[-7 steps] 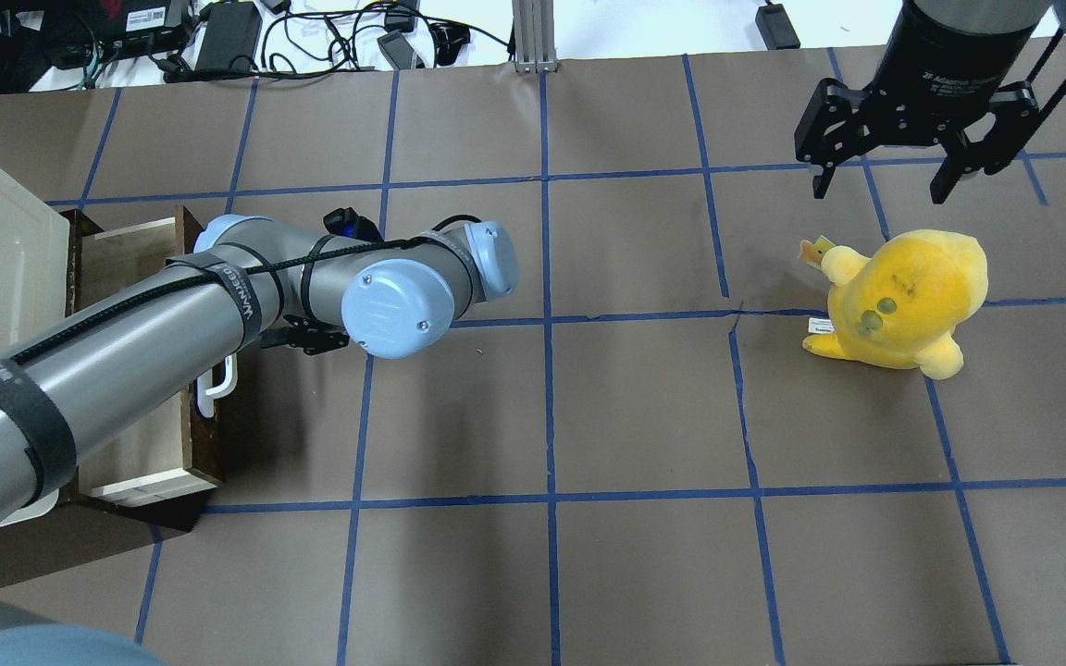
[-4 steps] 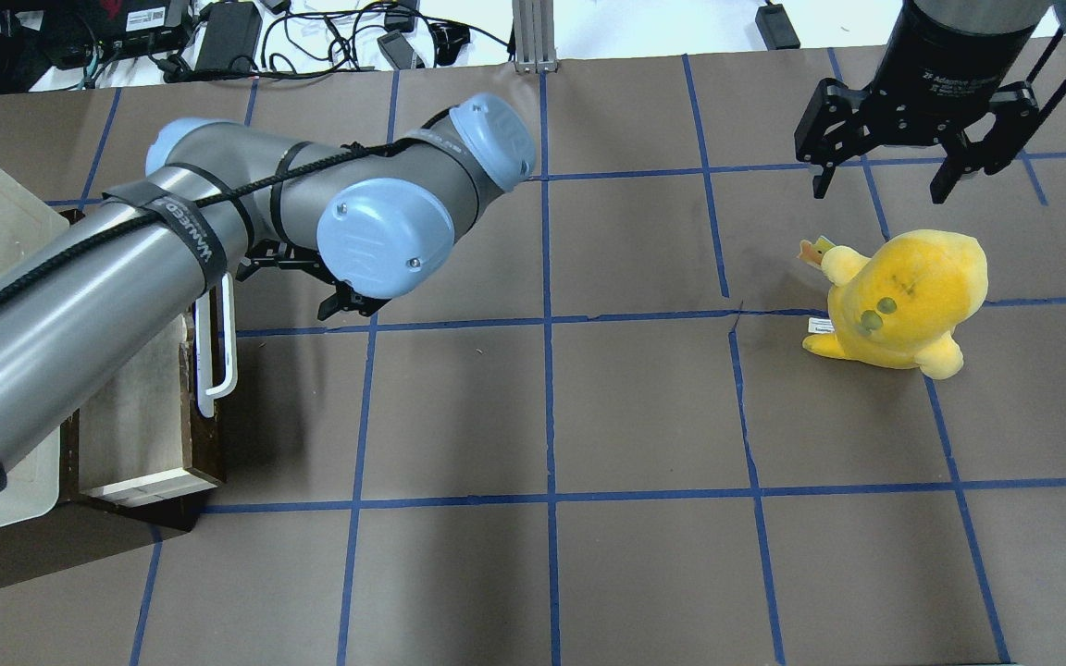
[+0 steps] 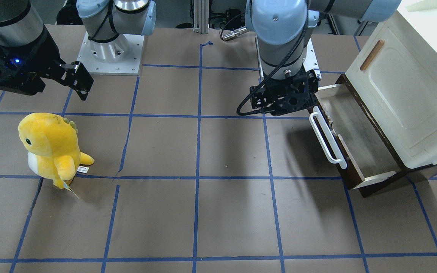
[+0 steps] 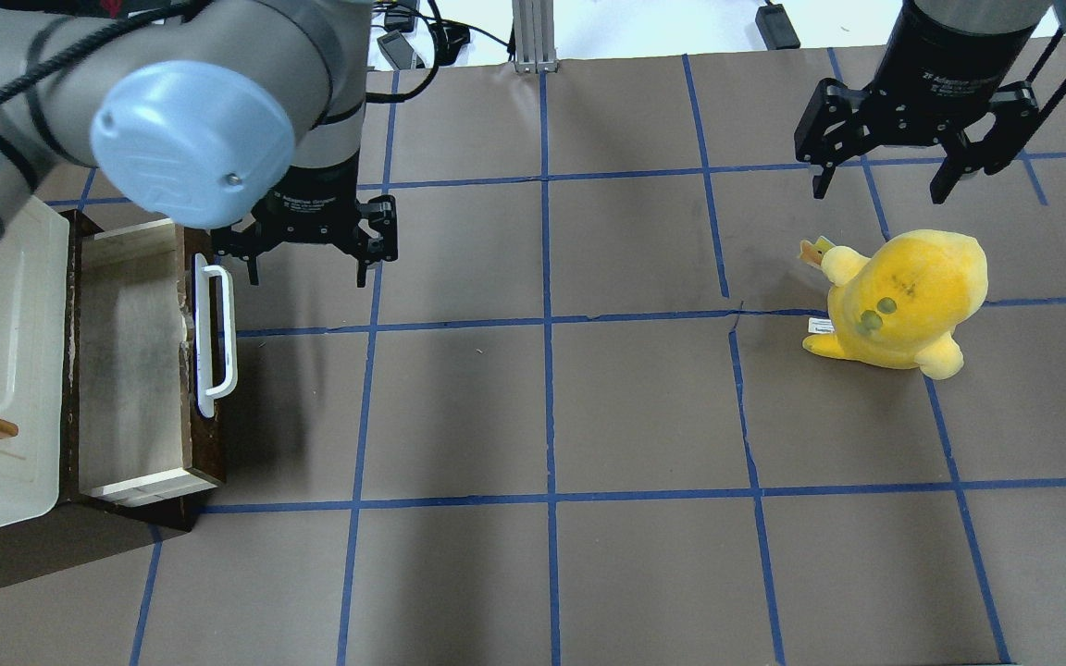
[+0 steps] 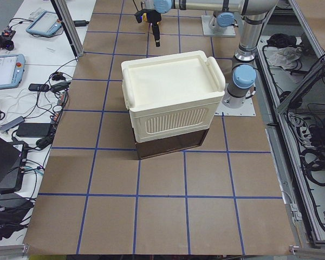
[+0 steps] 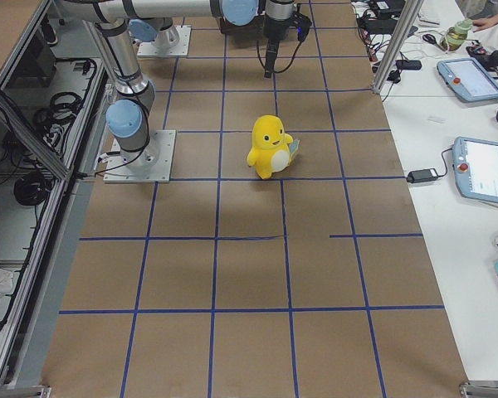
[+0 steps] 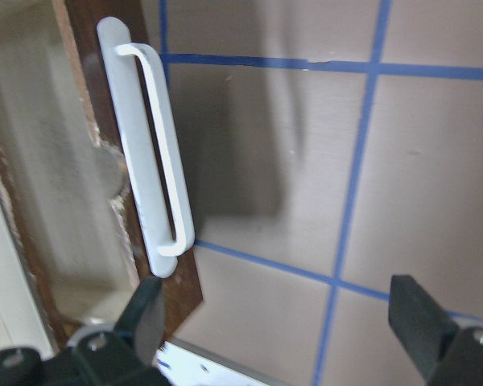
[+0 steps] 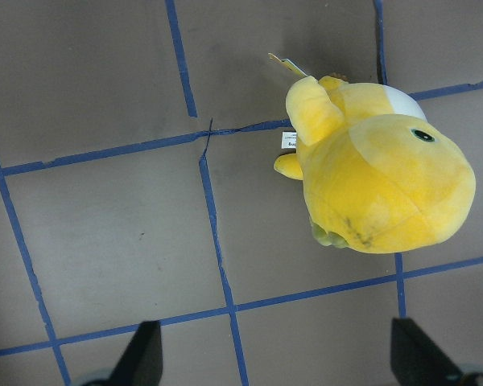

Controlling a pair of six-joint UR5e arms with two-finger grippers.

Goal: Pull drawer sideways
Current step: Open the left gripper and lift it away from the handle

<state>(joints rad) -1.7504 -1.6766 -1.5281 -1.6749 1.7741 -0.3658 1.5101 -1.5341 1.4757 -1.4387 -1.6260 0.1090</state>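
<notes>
drawer (image 4: pixel 130 361) sitting open, dark-brown front, white bar handle (image 4: pixel 216 340) | left pincer (image 4: pixel 307 277) spread wide, empty, at its 2 o'clock

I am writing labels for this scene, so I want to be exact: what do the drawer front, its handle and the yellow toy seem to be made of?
Drawer front: wood or wood board with a dark brown matt stain; a chipped edge shows paler material.
Handle: smooth and white, probably plastic or painted metal; I cannot tell which.
Yellow toy: soft plush fabric, with a fuzzy surface and a sewn label.
</notes>
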